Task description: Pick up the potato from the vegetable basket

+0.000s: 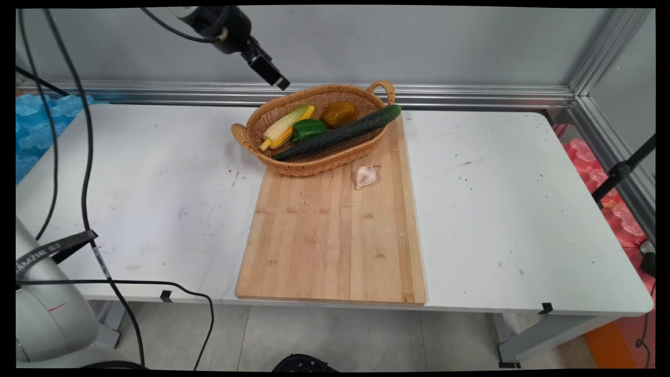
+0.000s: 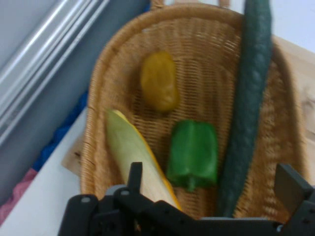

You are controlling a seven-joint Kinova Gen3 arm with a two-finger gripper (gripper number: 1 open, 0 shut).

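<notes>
Main view is showing one bamboo cutting board (image 1: pixel 335 241) lying nearest, its near edge just at the white table's (image 1: pixel 497 220) front edge, its long axis running away toward the wall. One garlic bulb (image 1: pixel 365 176) is resting alone on the board's far half, just short of the basket. One oval wicker basket (image 1: pixel 314 159) is sitting across the board's far end, overhanging it on the left, with its two handles pointing lower left and upper right.

Inside it I am counting four things: one cucumber (image 1: pixel 337 133), one green pepper (image 1: pixel 309 128), one ear of corn (image 1: pixel 285 128) and one yellow-brown pepper (image 1: pixel 337 113). The cucumber is lying along the basket's near wall, its far tip poking over the rim at the upper right. The corn is slanting the same way on the left side.

I am hanging above the basket's far left rim, and my gripper (image 1: pixel 272 70) is touching nothing. In the hand view my fingers (image 2: pixel 293 184) are standing wide apart with nothing between them, above the corn (image 2: pixel 135 152), green pepper (image 2: pixel 194 152) and cucumber (image 2: pixel 248 103).

Bare tabletop is stretching wide on both sides of the board.
</notes>
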